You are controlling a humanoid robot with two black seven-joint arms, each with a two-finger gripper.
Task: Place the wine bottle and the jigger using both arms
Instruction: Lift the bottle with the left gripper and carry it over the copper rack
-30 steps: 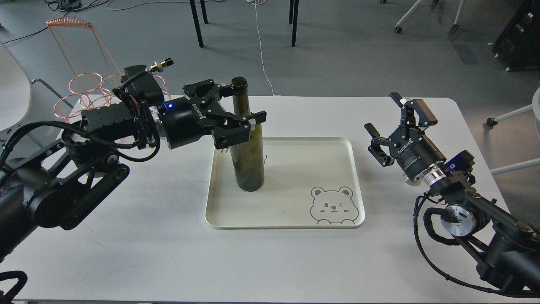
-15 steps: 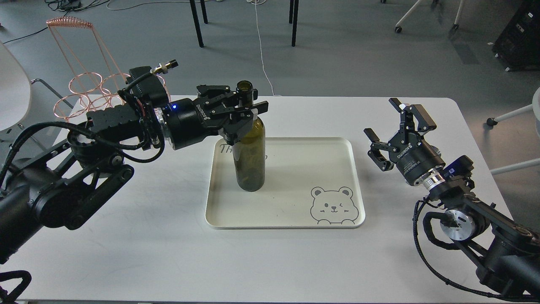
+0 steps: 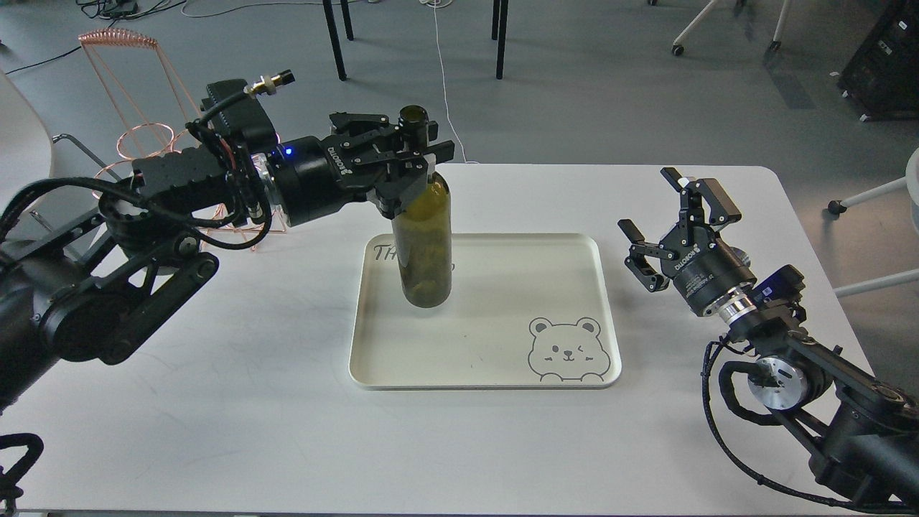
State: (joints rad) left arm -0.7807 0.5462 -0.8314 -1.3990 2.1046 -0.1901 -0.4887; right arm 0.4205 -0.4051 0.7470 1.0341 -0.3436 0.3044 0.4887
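The wine bottle [image 3: 425,244], dark olive-green and without a label, hangs upright over the left part of the cream tray [image 3: 502,287], its base a little above the tray floor. My left gripper [image 3: 420,159] reaches in from the left and is shut on the bottle's neck just below the mouth. My right gripper [image 3: 673,217] is open and empty, held above the table to the right of the tray, its fingers pointing up and to the left. The jigger is out of view.
The tray has a bear drawing [image 3: 568,350] in its near right corner. A copper wire rack [image 3: 136,136] stands at the table's back left, behind my left arm. The white table [image 3: 287,431] ends near my right arm's base.
My left gripper closed on the bottle's neck, after standing open around it lower down. It has lifted the bottle slightly off the tray. My right gripper barely moved.
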